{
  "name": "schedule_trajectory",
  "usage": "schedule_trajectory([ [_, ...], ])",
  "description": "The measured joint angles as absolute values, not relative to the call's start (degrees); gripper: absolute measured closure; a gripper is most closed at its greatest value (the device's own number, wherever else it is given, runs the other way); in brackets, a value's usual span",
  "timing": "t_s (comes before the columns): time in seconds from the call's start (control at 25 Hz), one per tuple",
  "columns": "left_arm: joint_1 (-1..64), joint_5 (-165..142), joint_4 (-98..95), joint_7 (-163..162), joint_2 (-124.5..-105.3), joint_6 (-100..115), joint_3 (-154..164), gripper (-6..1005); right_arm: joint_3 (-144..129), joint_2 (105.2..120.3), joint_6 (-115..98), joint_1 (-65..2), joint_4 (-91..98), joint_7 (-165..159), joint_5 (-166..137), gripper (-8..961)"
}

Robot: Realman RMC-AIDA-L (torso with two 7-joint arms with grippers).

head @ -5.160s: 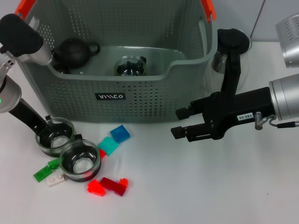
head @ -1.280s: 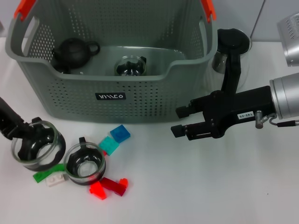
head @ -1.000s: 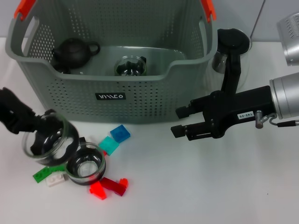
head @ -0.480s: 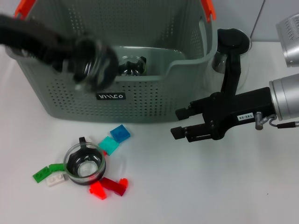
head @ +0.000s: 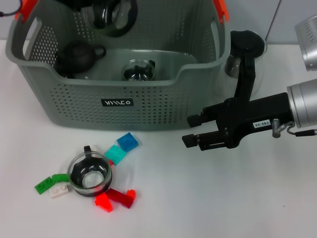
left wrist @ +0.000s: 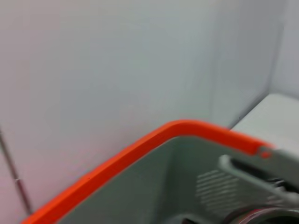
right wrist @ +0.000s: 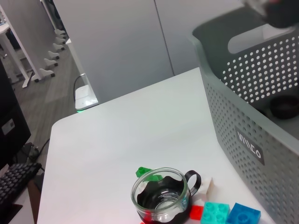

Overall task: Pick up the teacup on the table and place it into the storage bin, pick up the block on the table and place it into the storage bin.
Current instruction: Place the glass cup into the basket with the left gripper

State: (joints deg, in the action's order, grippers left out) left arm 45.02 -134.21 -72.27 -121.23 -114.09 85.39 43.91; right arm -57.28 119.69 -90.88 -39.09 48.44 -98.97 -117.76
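Note:
The grey storage bin (head: 124,106) fills the back of the head view. High over its back left part hangs a glass teacup (head: 111,15), with my left gripper (head: 86,6) shut on it at the frame's top edge. A second glass teacup (head: 88,174) stands on the table in front of the bin, also in the right wrist view (right wrist: 161,198). Around it lie a blue block (head: 128,141), a teal block (head: 115,154), green (head: 49,183), white (head: 58,191) and red (head: 103,201) ones. My right gripper (head: 188,130) hovers open, right of the bin's front.
Inside the bin sit a black teapot (head: 77,54) and another glass cup (head: 138,70). A glass pitcher with a black lid (head: 245,52) stands behind my right arm. Orange handle clips (head: 220,10) top the bin's ends. White table stretches front right.
My left gripper has lifted one teacup from the table's left front, swung it up across the bin's front wall, and now holds it over the bin. The right arm has not moved.

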Motion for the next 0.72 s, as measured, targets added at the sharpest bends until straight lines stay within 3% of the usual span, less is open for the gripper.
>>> schedule_trajectory([
  [0.2, 46.2, -139.4, -67.3, -122.7, -114.49, 76.4, 49.8, 955, -57.2, 119.62, -90.9, -39.3, 48.5, -99.0, -117.8, 344],
  [0.48, 47.3, -146.7, -62.9, -122.8, -117.80, 63.0, 54.7, 956, -57.1, 119.62, -90.9, -39.3, 48.8, -99.0, -117.8, 343],
  [0.72, 48.1, -153.0, -59.4, -122.8, -119.36, 56.1, 58.8, 955, -57.0, 119.55, -90.9, -39.4, 48.8, -98.7, -117.8, 344],
])
